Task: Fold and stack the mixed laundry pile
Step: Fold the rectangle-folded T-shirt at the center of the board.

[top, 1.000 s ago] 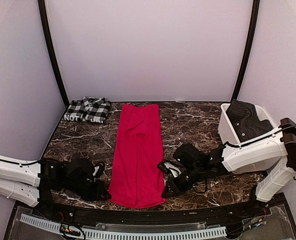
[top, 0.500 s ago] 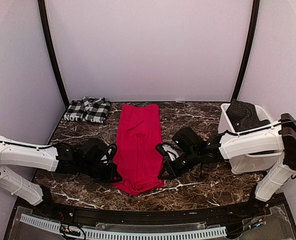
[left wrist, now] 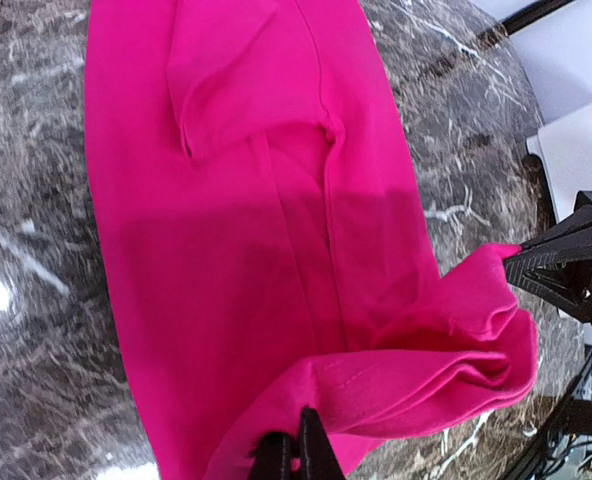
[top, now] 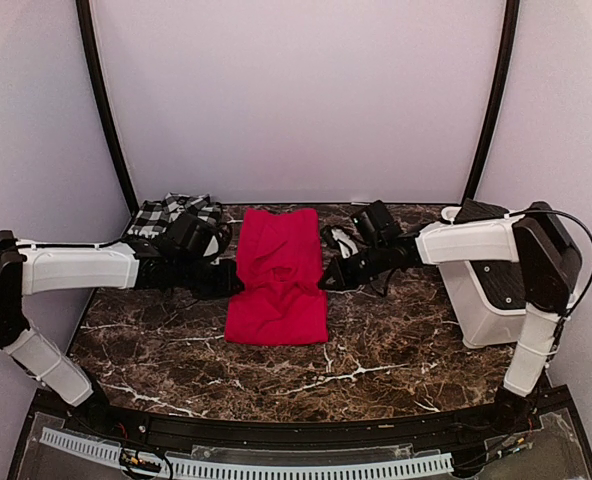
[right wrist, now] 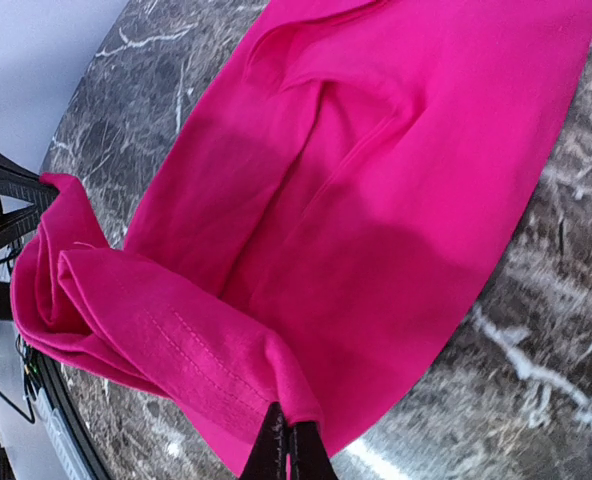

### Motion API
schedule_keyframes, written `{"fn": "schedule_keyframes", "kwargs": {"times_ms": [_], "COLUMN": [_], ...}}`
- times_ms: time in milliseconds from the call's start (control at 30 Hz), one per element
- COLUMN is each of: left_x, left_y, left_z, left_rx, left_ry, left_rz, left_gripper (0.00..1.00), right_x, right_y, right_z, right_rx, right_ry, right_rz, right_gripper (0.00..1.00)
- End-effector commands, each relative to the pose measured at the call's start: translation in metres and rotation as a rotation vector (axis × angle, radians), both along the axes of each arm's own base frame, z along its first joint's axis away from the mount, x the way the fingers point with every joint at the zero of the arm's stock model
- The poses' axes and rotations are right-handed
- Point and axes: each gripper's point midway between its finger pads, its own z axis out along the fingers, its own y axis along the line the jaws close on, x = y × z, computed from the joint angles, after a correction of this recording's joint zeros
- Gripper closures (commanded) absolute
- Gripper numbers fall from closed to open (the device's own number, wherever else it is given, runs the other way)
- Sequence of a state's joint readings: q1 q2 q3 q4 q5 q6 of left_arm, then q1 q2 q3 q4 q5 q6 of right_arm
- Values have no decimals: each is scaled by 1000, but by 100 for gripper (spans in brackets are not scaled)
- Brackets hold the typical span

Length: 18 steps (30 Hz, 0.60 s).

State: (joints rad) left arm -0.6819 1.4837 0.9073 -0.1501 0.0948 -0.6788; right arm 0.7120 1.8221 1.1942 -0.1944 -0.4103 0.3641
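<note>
Top external: bright red garment [top: 276, 292], loose fold.

- Red garment [top: 276, 285]: plain bright red soft cloth, is lying lengthwise in the middle of the table [top: 396, 345]. Its far part is resting flat with a sleeve tucked inward. Its near hem is arching up off the surface, sagging over the flat part in a loose fold.
- Checked garment [top: 159, 213]: black-and-white check, is sitting bunched small at the far left corner, partly hidden.
</note>
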Motion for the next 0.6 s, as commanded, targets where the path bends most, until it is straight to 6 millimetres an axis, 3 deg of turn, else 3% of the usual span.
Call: {"fn": "schedule_keyframes", "kwargs": {"times_ms": [0,233,567], "left_x": [52,100,133], "left_y": [3,10,10], "left_z": [18,-3,-18], "left_rx": [43,110,101], "left_ry": [-129,-138,-146], "left_rz": [11,43,66], "left_gripper": [100,100,100], "right_x": [44,92,120], "right_y": [11,9,6], "right_z": [11,-2,-27], "right_rx": [46,44,35], "right_ry": [-74,-84,-77], "right_rz": [17,-29,-57], "right_gripper": [100,100,100]}}
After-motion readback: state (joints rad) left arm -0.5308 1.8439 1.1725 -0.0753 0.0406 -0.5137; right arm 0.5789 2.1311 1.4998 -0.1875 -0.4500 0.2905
